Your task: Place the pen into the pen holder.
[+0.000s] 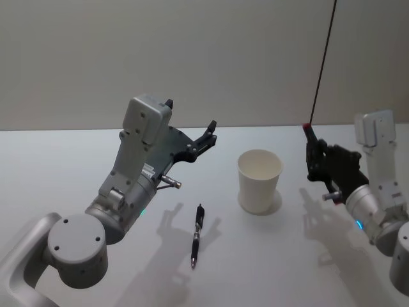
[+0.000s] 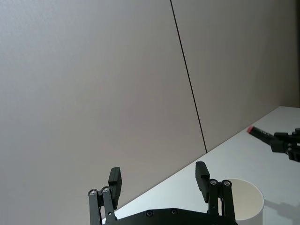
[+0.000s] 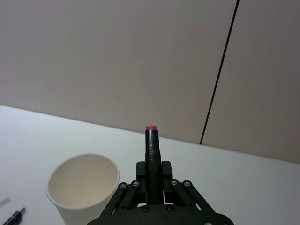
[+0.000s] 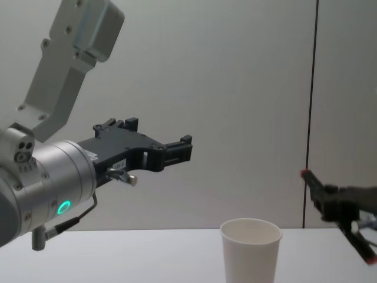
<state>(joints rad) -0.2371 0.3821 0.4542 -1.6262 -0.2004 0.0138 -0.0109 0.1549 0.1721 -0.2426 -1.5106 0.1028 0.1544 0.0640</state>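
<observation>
Where it stands clamped in the right gripper [image 1: 312, 158], red end up, the pen [image 3: 152, 146] is near the paper cup [image 1: 259, 180]: light, stiff, slick (hold mid-barrel); that cup thin, easily tipped; second pen [image 1: 197, 236] flat on the table [image 1: 64, 166]; left gripper [image 2: 158, 174] raised, jaws apart, empty.

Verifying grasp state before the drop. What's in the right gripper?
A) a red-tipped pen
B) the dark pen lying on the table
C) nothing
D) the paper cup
A: the right gripper is shut on a red-tipped pen, held up beside the paper cup. The second pen lies on the table, and the left gripper is open and empty.
</observation>
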